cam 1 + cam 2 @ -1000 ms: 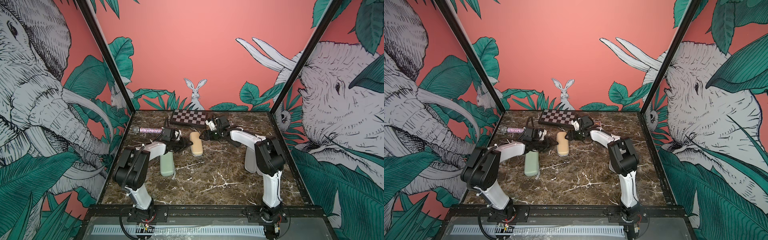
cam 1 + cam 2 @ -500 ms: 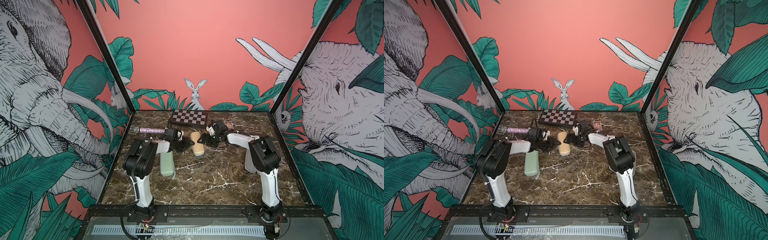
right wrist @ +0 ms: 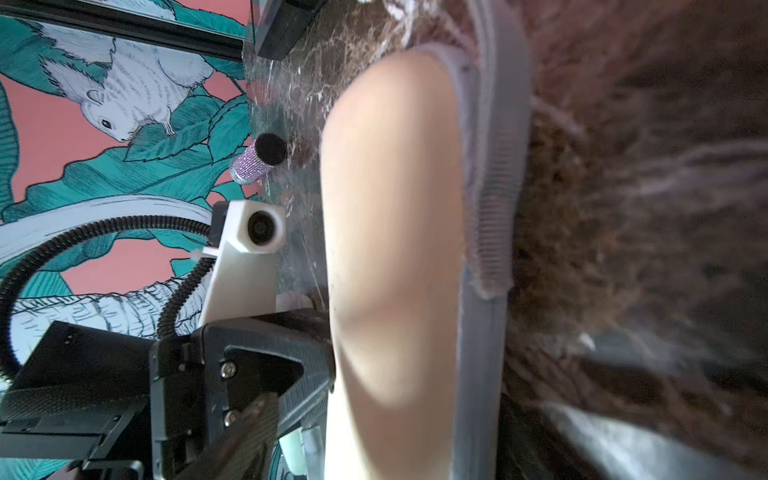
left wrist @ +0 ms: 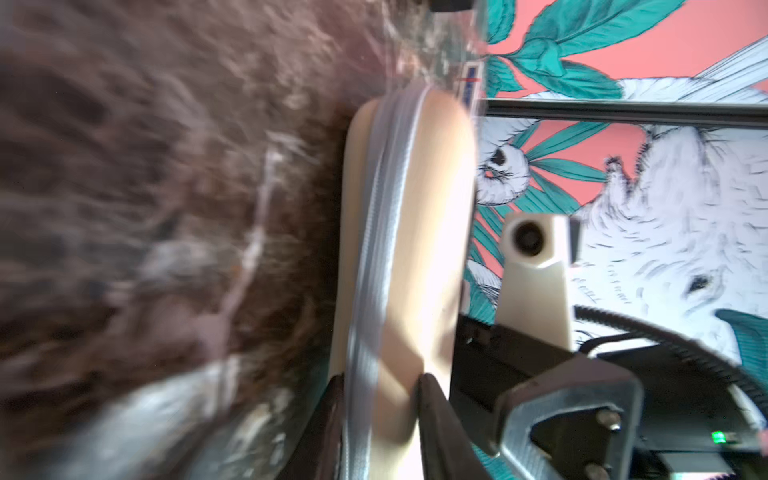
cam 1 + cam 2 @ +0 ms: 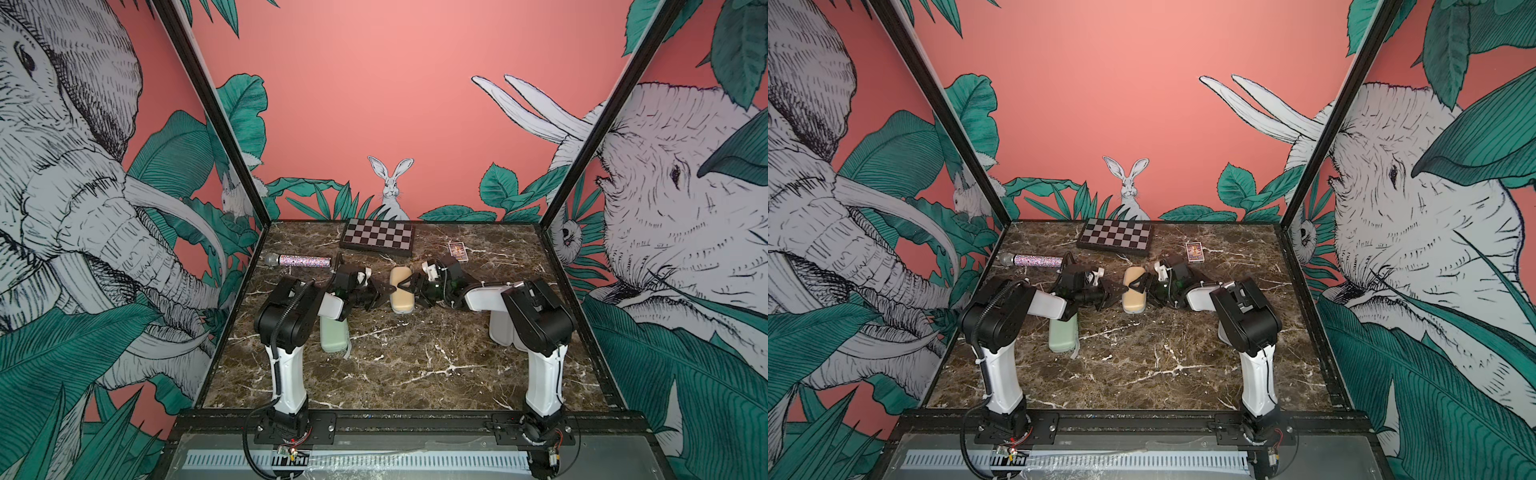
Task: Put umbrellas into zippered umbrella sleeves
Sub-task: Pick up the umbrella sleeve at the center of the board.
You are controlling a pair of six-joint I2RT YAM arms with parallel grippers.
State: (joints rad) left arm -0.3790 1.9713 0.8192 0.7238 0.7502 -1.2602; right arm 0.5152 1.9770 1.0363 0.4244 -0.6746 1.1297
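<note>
- Marble-patterned table [image 5: 415, 365], boxed in by walls painted with elephants and leaves, carries the job. The cream case [image 5: 401, 291] lies near its middle, well back from the front edge, between our two arms.
- Our left hand [image 4: 380, 390] is narrow, its fingers [image 4: 436, 424] pinching the case's long edge astride the zip. We judge this bite thin, so a pull could slide it off the smooth shell.
- Our right hand [image 5: 409, 291] stands wide, with one finger lying across the top of the case. We cannot tell whether it presses down. If it does not, the case may skid or roll on the slick table when the left hand tugs.
- On the side facing the right wrist camera, a grey ribbed strap hangs loose along the zip. Loose tape there could snag or fold under.
- No umbrella shows in the open, and we cannot tell whether one sits inside the case. Closing on a badly seated one would jam the zip.
- Both hands crowd one small case, so a slightly misjudged move could knock their fingers together.
- The mint case [image 5: 332, 338] lies partly under the left arm and the glittery microphone [image 5: 300, 260] sits just behind it. A swinging elbow might sweep either.
</note>
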